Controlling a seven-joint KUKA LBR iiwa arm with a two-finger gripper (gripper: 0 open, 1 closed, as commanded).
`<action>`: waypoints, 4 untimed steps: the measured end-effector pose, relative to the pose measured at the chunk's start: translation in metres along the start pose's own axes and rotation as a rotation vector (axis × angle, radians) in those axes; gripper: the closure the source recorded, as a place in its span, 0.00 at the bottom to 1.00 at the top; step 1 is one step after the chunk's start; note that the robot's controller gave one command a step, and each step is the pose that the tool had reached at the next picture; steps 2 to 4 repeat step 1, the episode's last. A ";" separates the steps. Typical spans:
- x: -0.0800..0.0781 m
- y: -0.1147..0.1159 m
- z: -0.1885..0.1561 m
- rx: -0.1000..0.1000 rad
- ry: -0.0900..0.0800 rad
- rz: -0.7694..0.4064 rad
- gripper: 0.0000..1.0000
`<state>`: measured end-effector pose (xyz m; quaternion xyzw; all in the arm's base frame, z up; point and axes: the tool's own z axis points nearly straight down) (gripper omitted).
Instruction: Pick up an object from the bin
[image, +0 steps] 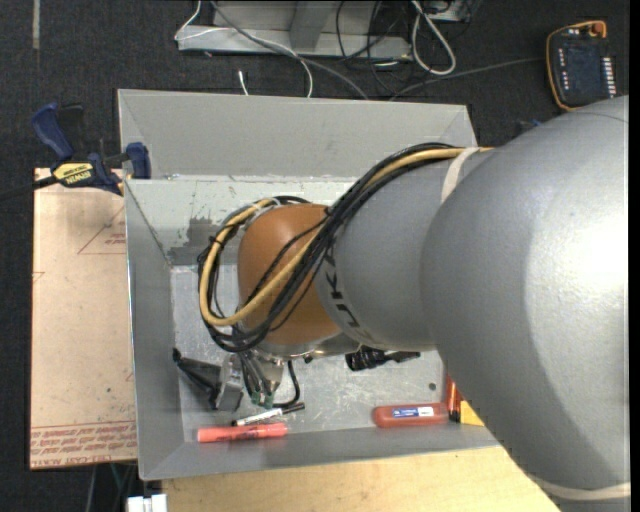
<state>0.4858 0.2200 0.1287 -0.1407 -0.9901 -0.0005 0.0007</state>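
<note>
Front of the bin (150, 300), along the near wall, I see a red marker (242, 432) lying flat toward the left corner. Just behind it is a thin black-and-white pen (268, 413), roughly parallel to the marker, close to it but maybe not touching. Further right on the same wall lies an orange tube (408, 414) w/ a blue label, well apart from the marker.

The claw (250, 385) is down low in the front-left part of the bin, right above the pen's left end. A black part (198, 376), angular, prob. a clip or bracket, lies just beside it on the left. I can't tell if the claw is wide or narrow, nor if it has anything in it; the wrist blocks my view. A black plug-like piece (372, 358) shows right of the claw, under the arm's edge.

Above the claw is the orange cover (285, 270), w/ yellow and black cables (215, 280) looped round its left side. The grey arm (520, 300) comes in from the right over most of the floor.
</note>
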 end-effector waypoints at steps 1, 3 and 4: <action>0.001 -0.001 -0.017 0.002 0.003 -0.001 1.00; 0.001 -0.001 -0.017 0.002 0.003 -0.001 1.00; 0.001 -0.001 -0.017 0.002 0.003 -0.001 1.00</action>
